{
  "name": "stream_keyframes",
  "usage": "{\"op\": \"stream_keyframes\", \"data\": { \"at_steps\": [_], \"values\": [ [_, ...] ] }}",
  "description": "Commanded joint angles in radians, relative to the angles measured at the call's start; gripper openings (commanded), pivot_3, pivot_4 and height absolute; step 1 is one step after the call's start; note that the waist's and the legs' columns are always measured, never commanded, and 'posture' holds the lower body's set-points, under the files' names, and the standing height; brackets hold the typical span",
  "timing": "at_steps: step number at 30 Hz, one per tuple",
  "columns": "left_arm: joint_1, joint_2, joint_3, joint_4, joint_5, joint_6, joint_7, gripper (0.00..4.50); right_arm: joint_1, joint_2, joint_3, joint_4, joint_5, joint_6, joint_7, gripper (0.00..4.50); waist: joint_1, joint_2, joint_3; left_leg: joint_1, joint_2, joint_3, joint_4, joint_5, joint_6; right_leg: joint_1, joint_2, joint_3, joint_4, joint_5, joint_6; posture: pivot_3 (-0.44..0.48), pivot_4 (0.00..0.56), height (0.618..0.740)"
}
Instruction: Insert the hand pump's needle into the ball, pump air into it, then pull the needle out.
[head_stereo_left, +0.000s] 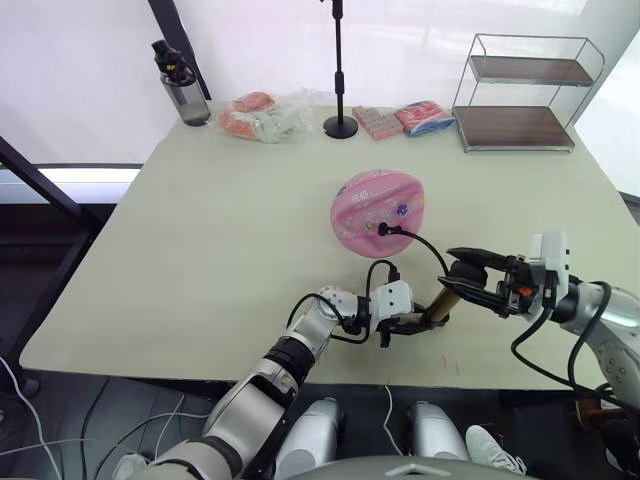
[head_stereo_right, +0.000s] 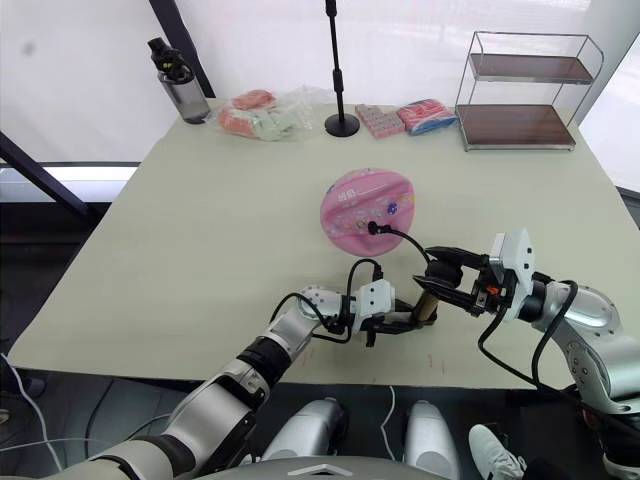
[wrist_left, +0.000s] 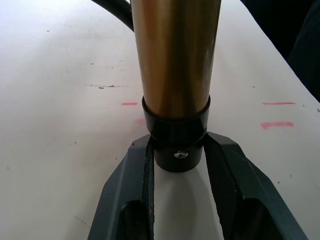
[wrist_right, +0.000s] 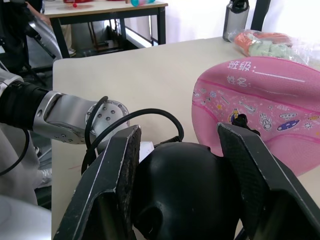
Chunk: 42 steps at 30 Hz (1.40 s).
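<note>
- The pink rubber ball (head_stereo_left: 379, 212), flattish and soft, lies mid-table at about 11 o'clock from both grippers, the needle's black fitting (head_stereo_left: 384, 229) seated in it.
- Left gripper (head_stereo_left: 412, 326) clamps the gold-bronze pump cylinder's (wrist_left: 176, 55) lower black cap; hold it steady.
- Right gripper (wrist_right: 179, 165) straddles the black T-handle (wrist_right: 180, 192), fingers apparently touching; stroke along the cylinder's axis without tugging the thin black hose (head_stereo_left: 425, 246).

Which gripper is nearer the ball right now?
Right. The right gripper sits at the hand pump's handle end, just short of the ball. The left gripper clamps the pump's base cap, farther back toward the table's near edge.
</note>
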Motion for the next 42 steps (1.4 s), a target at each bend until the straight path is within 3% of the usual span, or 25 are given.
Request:
{"op": "stream_keyframes", "data": {
  "at_steps": [1, 9, 11, 15, 26, 30, 42],
  "values": [
    [0.037, 0.029, -0.04, 0.057, 0.058, 0.038, -0.02, 1.08, -0.013, -0.051, -0.07, -0.019, 0.05, 0.098, -0.019, 2.02, 0.0, 0.0, 0.0, 0.0, 0.0, 0.0, 0.0, 0.0, 0.0, 0.0, 0.0, 0.0, 0.0, 0.0, 0.0, 0.0, 0.15, 0.736],
    [0.04, 0.031, -0.042, 0.054, 0.056, 0.039, -0.024, 1.08, -0.127, -0.158, -0.22, -0.075, 0.178, 0.24, -0.058, 2.02, 0.001, 0.005, 0.004, -0.004, 0.0, 0.0, 0.0, 0.0, 0.0, -0.003, -0.001, 0.0, -0.001, 0.0, 0.0, 0.0, 0.15, 0.736],
    [0.038, 0.031, -0.043, 0.056, 0.055, 0.038, -0.024, 1.08, -0.154, -0.207, -0.263, -0.07, 0.297, 0.339, -0.034, 2.02, 0.001, 0.007, 0.006, -0.004, 0.0, 0.0, 0.0, 0.0, 0.0, -0.003, -0.001, 0.0, -0.001, 0.0, 0.0, 0.0, 0.15, 0.736],
    [0.036, 0.029, -0.044, 0.06, 0.055, 0.035, -0.026, 1.08, -0.223, -0.278, -0.327, -0.037, 0.373, 0.419, -0.041, 2.02, 0.002, 0.007, 0.007, -0.005, -0.001, 0.0, 0.0, 0.0, 0.0, -0.003, -0.002, -0.001, -0.002, 0.0, 0.0, 0.0, 0.15, 0.736],
    [0.037, 0.031, -0.043, 0.061, 0.056, 0.035, -0.021, 1.08, -0.438, -0.378, -0.376, 0.022, 0.51, 0.548, -0.09, 2.02, 0.002, 0.009, 0.008, -0.009, -0.001, 0.0, 0.0, 0.0, 0.0, -0.006, -0.003, -0.002, -0.002, 0.0, 0.0, 0.0, 0.15, 0.736],
    [0.037, 0.031, -0.042, 0.063, 0.056, 0.034, -0.021, 1.08, -0.441, -0.363, -0.366, 0.006, 0.513, 0.565, -0.097, 2.02, 0.003, 0.009, 0.008, -0.018, -0.001, 0.001, 0.002, 0.001, -0.001, -0.015, -0.004, -0.001, 0.0, 0.001, 0.0, 0.0, 0.15, 0.736],
    [0.032, 0.028, -0.043, 0.068, 0.056, 0.032, -0.017, 1.08, -0.234, -0.152, -0.191, -0.097, 0.317, 0.438, -0.142, 2.02, 0.001, 0.005, 0.005, -0.013, -0.001, 0.001, 0.002, 0.001, -0.001, -0.013, -0.003, -0.001, 0.002, 0.001, 0.0, 0.0, 0.15, 0.736]
  ]
}}
